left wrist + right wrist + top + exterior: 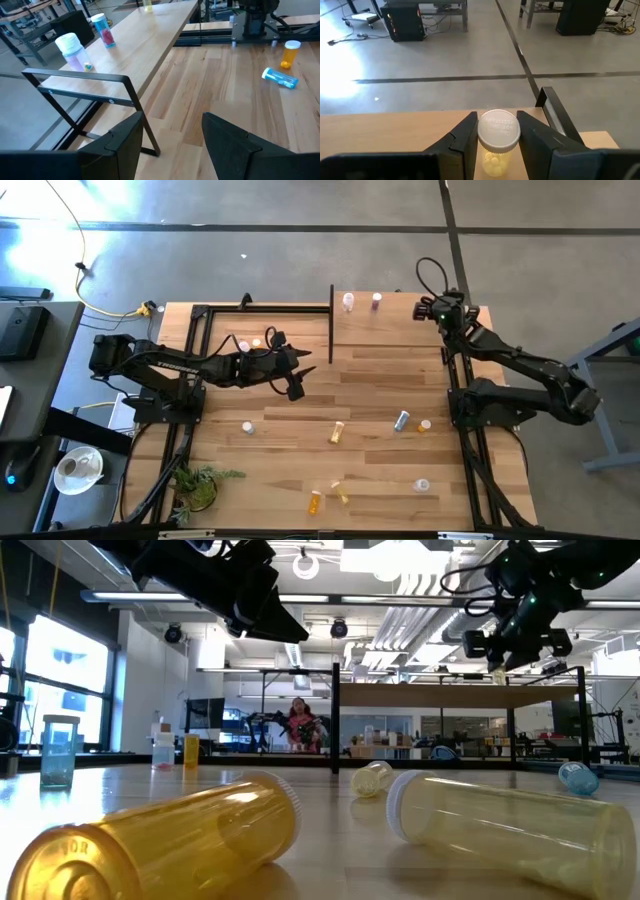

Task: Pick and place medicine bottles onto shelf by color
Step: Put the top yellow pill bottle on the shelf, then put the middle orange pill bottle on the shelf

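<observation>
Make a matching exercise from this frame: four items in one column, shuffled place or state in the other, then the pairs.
Items
1. right end effector
2. left end effector
3. blue-teal bottle
4. pink bottle with white cap

States
A. lying on its side on the tabletop
B. open, holding nothing, over the table beside the shelf
C. standing upright on the shelf
D. closed on a yellow bottle at the shelf's far end

Pairs: 1-D, 2-B, 3-A, 4-C
</observation>
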Tool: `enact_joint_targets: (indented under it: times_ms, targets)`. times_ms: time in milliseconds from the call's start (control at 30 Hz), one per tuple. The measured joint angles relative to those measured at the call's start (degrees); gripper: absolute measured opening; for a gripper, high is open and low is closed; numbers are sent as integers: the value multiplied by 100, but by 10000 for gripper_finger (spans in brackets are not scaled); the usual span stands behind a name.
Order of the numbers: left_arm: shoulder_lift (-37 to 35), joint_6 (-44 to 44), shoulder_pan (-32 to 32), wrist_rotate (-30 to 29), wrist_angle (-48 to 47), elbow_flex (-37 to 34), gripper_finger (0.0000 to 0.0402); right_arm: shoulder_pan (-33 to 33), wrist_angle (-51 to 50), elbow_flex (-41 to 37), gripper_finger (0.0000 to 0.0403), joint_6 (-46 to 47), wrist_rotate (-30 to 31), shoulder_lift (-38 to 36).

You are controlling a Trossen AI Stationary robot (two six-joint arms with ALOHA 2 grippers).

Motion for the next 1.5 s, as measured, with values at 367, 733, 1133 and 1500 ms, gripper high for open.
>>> enact_joint_targets:
  times_ms: [367,733,1133,1500]
  targets:
    - [0,-19,0,0,2,0,191,2,-99,0,108,37,-46,0]
    - [0,-18,0,-2,10,0,193,2,-131,0,161,36,-13,0]
    - [0,-60,-1,-1,7,0,191,4,17,74,178,-286,50,-66]
    - [0,-81,-2,-24,-12,0,191,4,107,74,178,-689,-720,-675]
